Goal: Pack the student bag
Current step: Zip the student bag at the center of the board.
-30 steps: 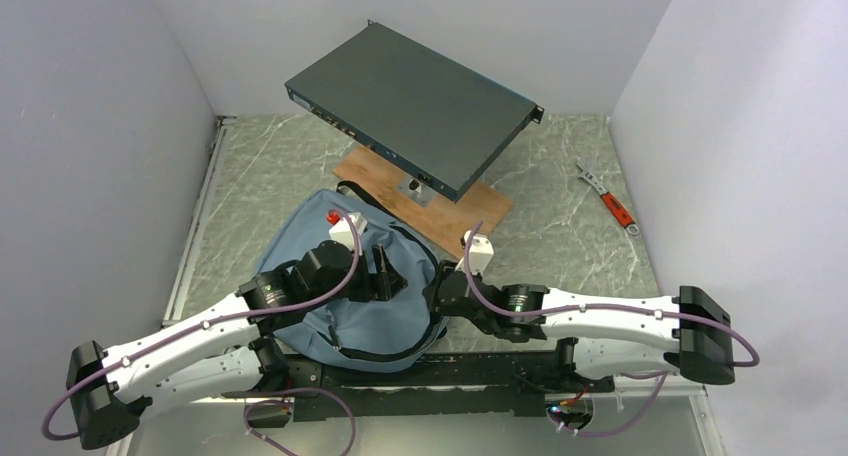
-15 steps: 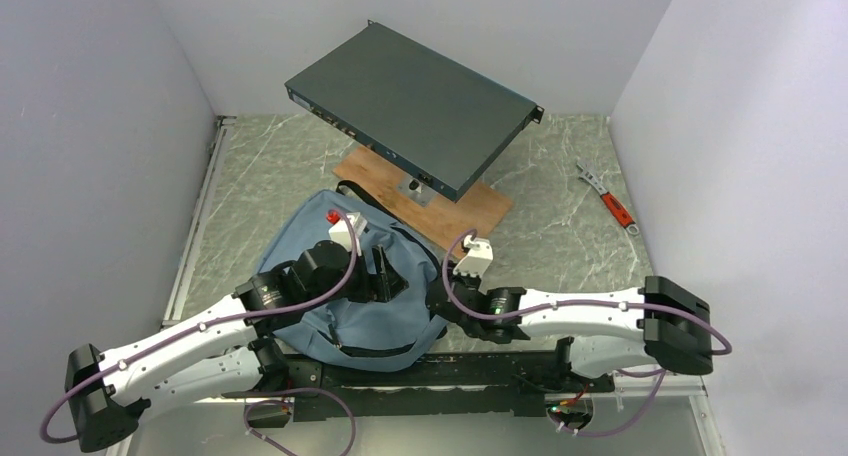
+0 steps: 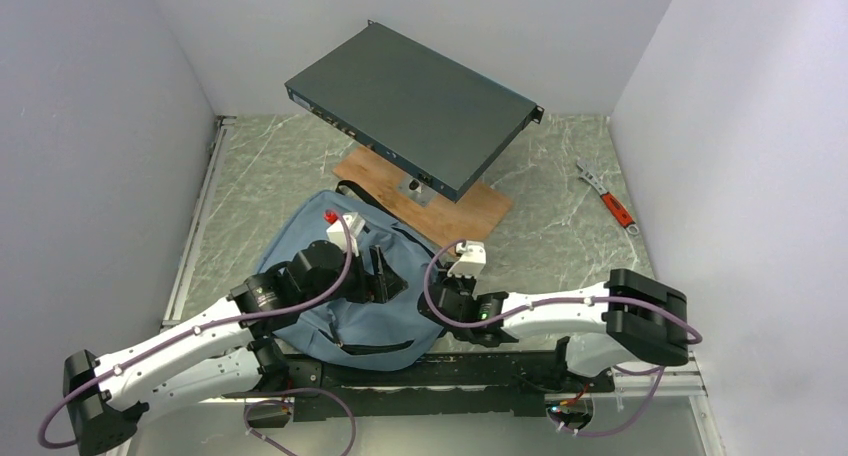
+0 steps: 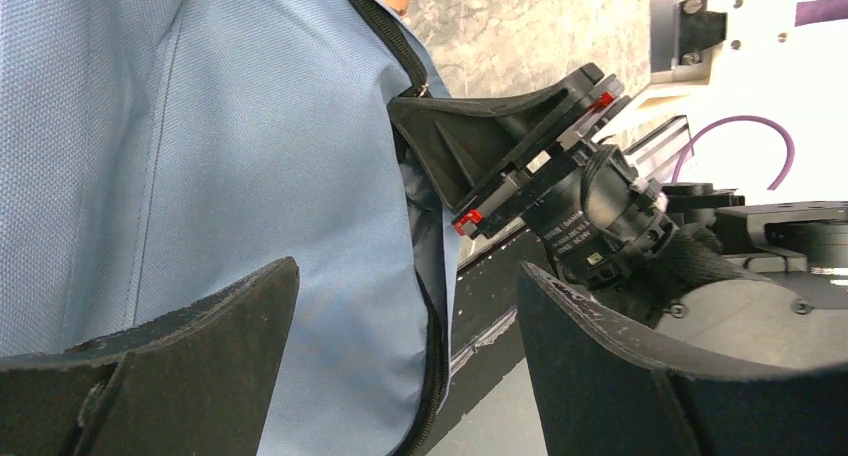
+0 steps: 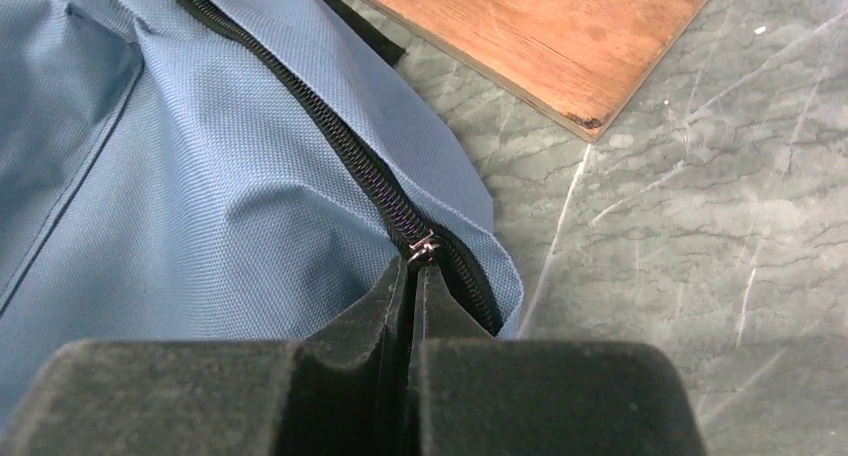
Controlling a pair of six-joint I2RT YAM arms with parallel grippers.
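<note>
The right gripper (image 5: 412,276) is pinched shut on the zipper pull (image 5: 423,246) at the right edge of the backpack (image 3: 305,231). The left gripper (image 4: 407,276) is spread wide over the middle of it.

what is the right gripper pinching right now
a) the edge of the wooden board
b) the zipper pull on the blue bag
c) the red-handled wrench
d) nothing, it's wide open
B: in the right wrist view the right gripper has its jaws pressed together on the small metal zipper pull of the student bag.
</note>
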